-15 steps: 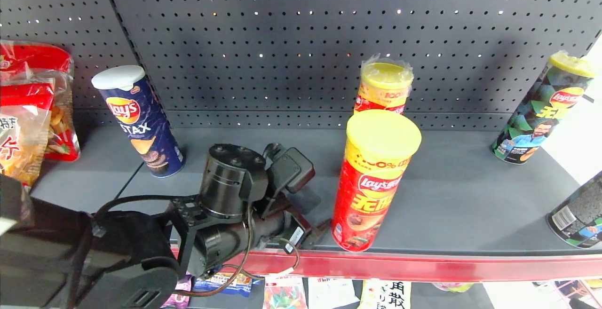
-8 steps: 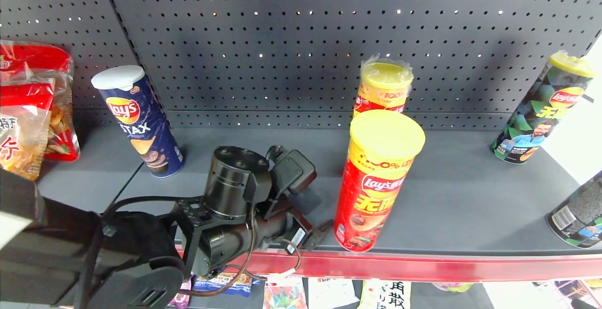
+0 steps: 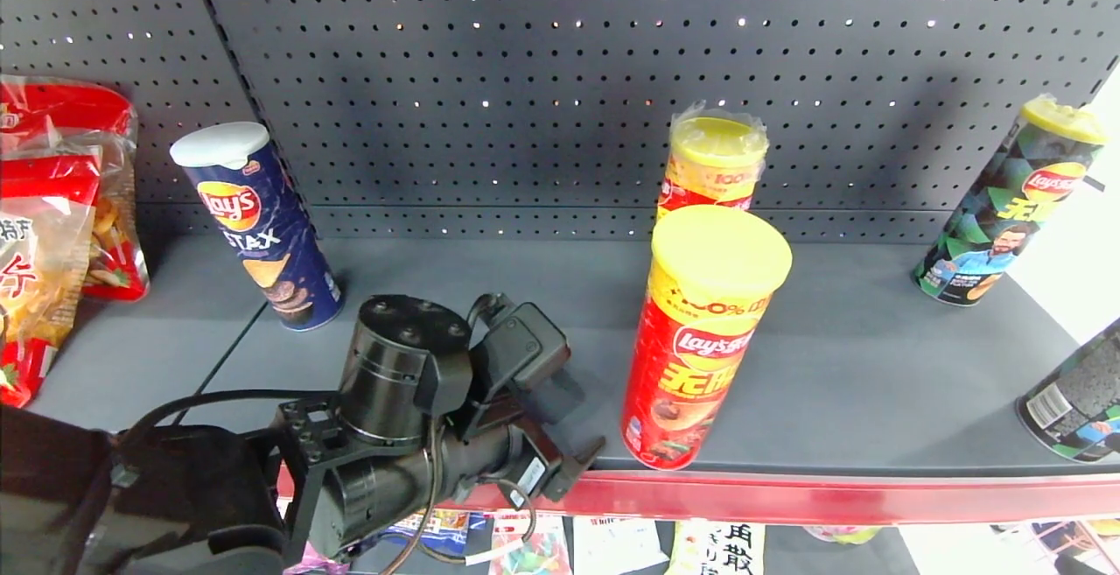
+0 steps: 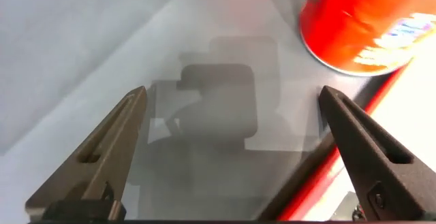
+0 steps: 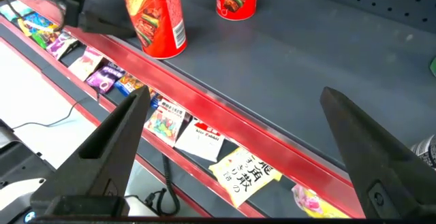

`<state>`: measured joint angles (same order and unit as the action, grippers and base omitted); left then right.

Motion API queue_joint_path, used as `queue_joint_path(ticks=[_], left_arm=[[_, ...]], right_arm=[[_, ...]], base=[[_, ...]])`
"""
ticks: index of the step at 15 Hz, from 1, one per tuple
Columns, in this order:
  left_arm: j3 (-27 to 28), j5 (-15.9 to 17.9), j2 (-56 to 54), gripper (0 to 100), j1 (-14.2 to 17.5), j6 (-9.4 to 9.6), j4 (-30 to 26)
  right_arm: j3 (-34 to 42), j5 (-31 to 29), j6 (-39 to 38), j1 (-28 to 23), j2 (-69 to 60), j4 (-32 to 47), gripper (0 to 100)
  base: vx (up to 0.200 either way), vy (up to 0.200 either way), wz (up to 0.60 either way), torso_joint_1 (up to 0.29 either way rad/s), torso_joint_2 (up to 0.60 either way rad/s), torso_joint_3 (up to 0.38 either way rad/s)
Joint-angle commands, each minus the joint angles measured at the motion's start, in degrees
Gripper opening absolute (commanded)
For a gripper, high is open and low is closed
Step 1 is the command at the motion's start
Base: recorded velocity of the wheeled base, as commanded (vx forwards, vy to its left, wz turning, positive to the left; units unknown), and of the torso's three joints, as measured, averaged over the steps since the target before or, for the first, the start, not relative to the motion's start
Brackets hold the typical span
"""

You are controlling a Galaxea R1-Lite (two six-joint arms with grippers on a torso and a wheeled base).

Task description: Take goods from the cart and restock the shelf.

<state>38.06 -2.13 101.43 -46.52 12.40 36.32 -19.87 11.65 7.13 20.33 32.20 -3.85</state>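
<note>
The left gripper [image 3: 577,468] sits low at the front edge of the grey shelf [image 3: 857,382], just left of the red chip can [image 3: 700,356] and apart from it. In the left wrist view its two dark fingers [image 4: 116,149] are spread wide with nothing between them but bare shelf surface, and the base of the red can shows beyond one fingertip. That can has a yellow lid and stands upright right at the shelf's red front rail [image 3: 831,496], roughly midway along it. Directly behind it, against the perforated back panel [image 3: 525,76], stands a second red can [image 3: 713,168] with clear film crumpled over its yellow lid. A blue chip can [image 3: 258,225] with a white lid stands upright toward the left rear of the shelf, well apart from the red pair, and bagged snacks [image 3: 52,199] are stacked at the left end. Near the right rear corner stands a green and black can [image 3: 1006,207] with a yellow lid, and another dark can [image 3: 1076,400] is cut off by the picture's edge at the right front. The right gripper [image 5: 235,93] hangs in front of the red rail, its fingers also wide apart and empty, above small snack packets [image 5: 163,125] lying on the level below.
</note>
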Motion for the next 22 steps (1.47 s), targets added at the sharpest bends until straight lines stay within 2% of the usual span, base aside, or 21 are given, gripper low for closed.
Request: queue_joint_path(ticks=[1,8,14,22], left_arm=[[-0.18,0.46,-0.79,100,-1.12,-0.01,0.07],[0.52,1.08,-0.18,100,-1.56,-0.09,0.16],[4.39,0.55,3.08,100,-1.47,-0.09,0.33],[5.27,0.29,3.43,100,1.87,-0.09,0.60]], right_arm=[[-0.08,0.04,0.08,-0.03,0.32,-0.01,100],[-0.08,0.04,0.08,-0.03,0.41,-0.01,100],[-0.17,0.04,0.08,-0.03,0.41,-0.01,100],[-0.17,0.04,0.08,-0.03,0.41,-0.01,100]], base=[[0.000,0.000,0.00,0.000,0.00,0.000],[0.000,0.000,0.00,0.000,0.00,0.000],[0.000,0.000,0.00,0.000,0.00,0.000],[0.000,0.000,0.00,0.000,0.00,0.000]])
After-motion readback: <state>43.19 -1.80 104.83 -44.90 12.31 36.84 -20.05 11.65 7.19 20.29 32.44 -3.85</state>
